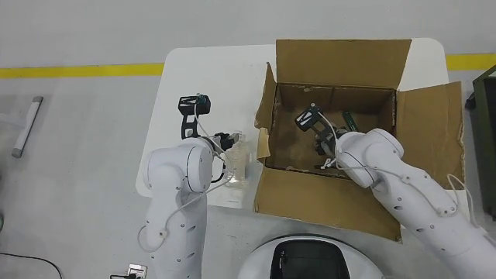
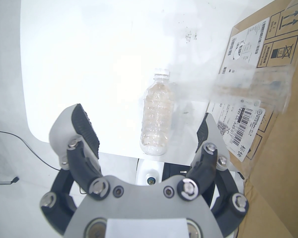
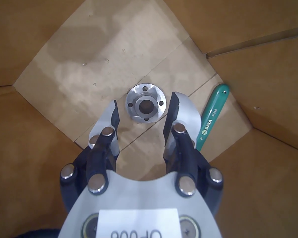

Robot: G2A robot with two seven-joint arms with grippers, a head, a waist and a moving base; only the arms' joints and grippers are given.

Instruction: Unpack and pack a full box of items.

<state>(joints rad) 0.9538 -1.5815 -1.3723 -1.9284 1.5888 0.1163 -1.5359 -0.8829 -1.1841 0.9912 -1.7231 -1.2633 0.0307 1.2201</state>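
The open cardboard box stands on the right part of the white table. On its floor lie a round metal flange and a green-handled tool. My right gripper hangs open inside the box just above the flange, one finger on each side, not touching it. A clear plastic bottle lies on the table beside the box's outer wall. My left gripper is open above it, with nothing between its fingers. In the top view the bottle sits by the left gripper.
A clear plastic wrapper rests against the labelled box wall near the bottle. All box flaps are folded outward. Bare table lies left of and behind the bottle. The table's near edge runs close to the bottle.
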